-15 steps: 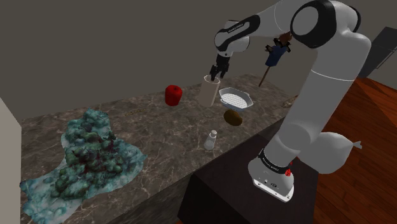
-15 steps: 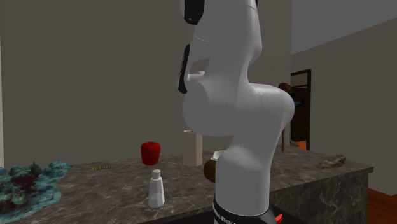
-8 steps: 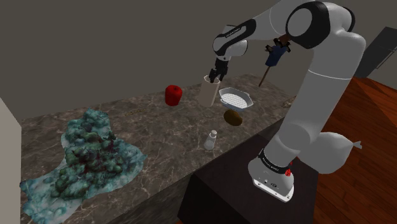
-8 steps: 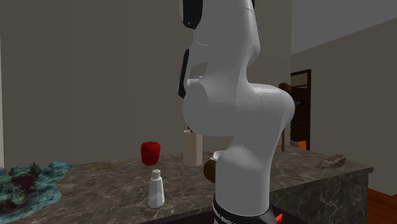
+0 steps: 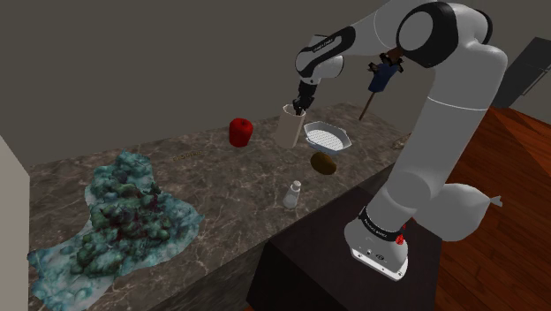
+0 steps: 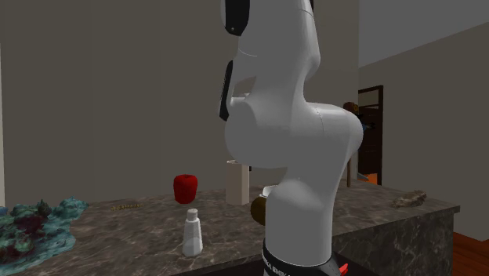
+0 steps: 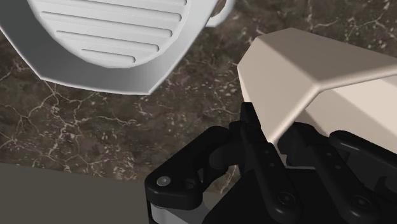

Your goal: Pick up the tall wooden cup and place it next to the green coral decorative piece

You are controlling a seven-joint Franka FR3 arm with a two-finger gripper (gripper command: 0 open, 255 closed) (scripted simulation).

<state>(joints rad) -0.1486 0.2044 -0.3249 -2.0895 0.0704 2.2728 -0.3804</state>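
Observation:
The tall pale beige cup (image 5: 287,132) stands upright at the back of the dark marble counter (image 5: 221,190), also seen behind the arm in the second exterior view (image 6: 237,184). My black gripper (image 5: 300,108) reaches down onto its top and is shut on the cup's rim wall. In the wrist view the cup (image 7: 305,83) sits pinched against a black finger (image 7: 249,124) of the gripper (image 7: 283,137). The blue-green coral piece (image 5: 115,216) lies far along the counter toward the shoulder view's left, its edge also seen in the second exterior view (image 6: 31,223).
A white slotted bowl (image 5: 326,137) (image 7: 114,32) sits close beside the cup. A brown round object (image 5: 324,163) and a small white bottle (image 5: 292,194) (image 6: 192,233) lie nearer the counter's front edge. A red pepper-like object (image 5: 240,132) (image 6: 185,188) stands between cup and coral.
The gripper came down a little onto the cup's top, and its fingers went from open to shut on the rim. The cup has stayed in place.

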